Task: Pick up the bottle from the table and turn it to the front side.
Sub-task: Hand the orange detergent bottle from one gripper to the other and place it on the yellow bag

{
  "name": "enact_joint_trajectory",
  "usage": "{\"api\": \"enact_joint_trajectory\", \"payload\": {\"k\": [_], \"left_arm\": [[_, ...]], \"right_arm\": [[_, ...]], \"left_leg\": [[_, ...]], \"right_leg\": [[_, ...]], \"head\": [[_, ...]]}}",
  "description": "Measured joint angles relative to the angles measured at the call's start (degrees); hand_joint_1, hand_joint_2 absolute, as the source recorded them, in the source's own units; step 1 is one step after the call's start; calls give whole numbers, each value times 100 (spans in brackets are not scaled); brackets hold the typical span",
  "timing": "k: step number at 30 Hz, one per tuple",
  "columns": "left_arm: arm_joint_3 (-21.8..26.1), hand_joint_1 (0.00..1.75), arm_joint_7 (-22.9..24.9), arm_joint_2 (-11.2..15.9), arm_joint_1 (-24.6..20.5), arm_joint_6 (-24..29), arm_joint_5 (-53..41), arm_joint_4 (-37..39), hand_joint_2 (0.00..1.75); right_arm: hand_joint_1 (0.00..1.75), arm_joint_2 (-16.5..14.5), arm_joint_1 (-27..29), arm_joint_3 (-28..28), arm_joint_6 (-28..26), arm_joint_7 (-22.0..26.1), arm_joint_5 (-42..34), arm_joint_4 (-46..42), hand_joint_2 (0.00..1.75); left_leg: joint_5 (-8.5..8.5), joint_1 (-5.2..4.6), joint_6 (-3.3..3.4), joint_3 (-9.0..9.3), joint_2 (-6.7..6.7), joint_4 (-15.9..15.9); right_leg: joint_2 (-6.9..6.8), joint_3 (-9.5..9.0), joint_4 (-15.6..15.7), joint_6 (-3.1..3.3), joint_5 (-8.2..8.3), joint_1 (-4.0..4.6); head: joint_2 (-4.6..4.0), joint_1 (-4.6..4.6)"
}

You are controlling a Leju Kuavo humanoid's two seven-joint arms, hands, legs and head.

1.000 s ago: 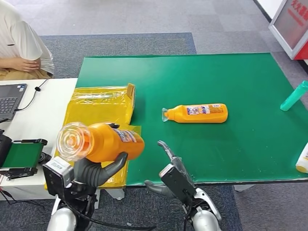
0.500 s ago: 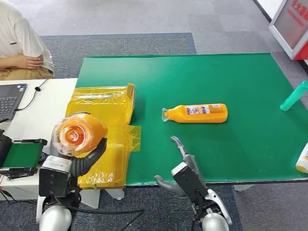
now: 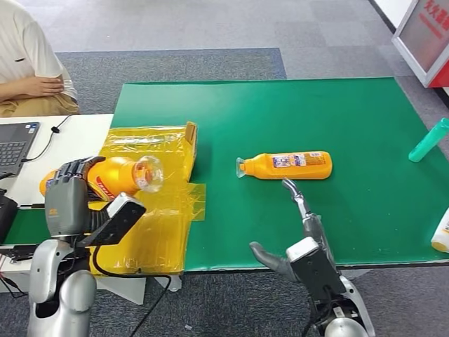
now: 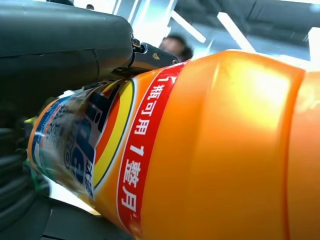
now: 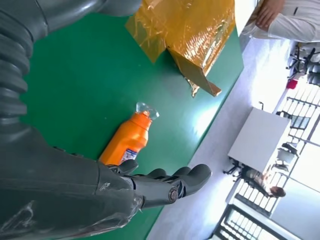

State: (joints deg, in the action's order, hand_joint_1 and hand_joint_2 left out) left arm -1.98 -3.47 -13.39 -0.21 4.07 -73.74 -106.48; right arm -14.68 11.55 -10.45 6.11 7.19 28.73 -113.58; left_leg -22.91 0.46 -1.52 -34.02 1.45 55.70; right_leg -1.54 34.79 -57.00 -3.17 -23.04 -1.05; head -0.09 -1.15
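My left hand grips an orange bottle above the yellow-wrapped box, its clear cap pointing right. In the left wrist view the bottle's label with red band faces the camera, dark fingers wrapped over it. A second orange bottle lies on its side on the green mat, clear cap to the left; it appears too in the right wrist view. My right hand hovers open at the mat's near edge, just short of that bottle, fingers spread.
A yellow plastic-wrapped box sits at the mat's left edge. A teal bottle and a white-yellow item lie at the far right. A seated person, laptop and white table are on the left.
My left hand has rotated the held bottle, so its cap now points right instead of toward the camera. My right hand has moved right and forward toward the lying bottle.
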Motion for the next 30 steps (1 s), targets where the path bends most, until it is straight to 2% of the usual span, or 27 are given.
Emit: {"api": "enact_joint_trajectory", "payload": {"k": [8, 13, 18, 24, 30], "left_arm": [[239, 175, 281, 57, -230, -698, -585, 419, 175], [260, 175, 221, 461, -448, -1137, -717, 905, 175], [272, 175, 229, 842, -641, -1247, -868, 1309, 175], [262, 175, 267, 1000, -811, -1236, -1287, 1498, 175], [-63, 175, 332, 1235, -1038, -1243, -1513, 1602, 175]], "right_arm": [[0, -15, 84, 188, 342, 140, -138, -338, 175], [0, -16, 67, 247, 460, 263, -351, -478, 175], [0, -16, 61, 265, 461, 298, -353, -531, 175], [0, -16, 69, 301, -148, 688, 179, -750, 175], [0, -16, 63, 313, -193, 794, 248, -1009, 175]], "left_leg": [[0, 0, 0, 0, 0, 0], [3, 1, -4, 0, 1, 0], [7, 3, -5, 0, 2, 0], [8, 2, -3, -1, 1, 0], [10, 3, -6, 0, 1, 0]], "right_leg": [[0, 1, 0, 0, -1, 1], [3, 2, -1, 2, 1, 2], [3, 2, -3, 4, 2, 4], [3, 3, -3, 3, 2, 3], [3, 4, -4, 5, 3, 4]], "head": [[0, -1], [0, 1], [0, 1], [0, 0], [0, 1]]}}
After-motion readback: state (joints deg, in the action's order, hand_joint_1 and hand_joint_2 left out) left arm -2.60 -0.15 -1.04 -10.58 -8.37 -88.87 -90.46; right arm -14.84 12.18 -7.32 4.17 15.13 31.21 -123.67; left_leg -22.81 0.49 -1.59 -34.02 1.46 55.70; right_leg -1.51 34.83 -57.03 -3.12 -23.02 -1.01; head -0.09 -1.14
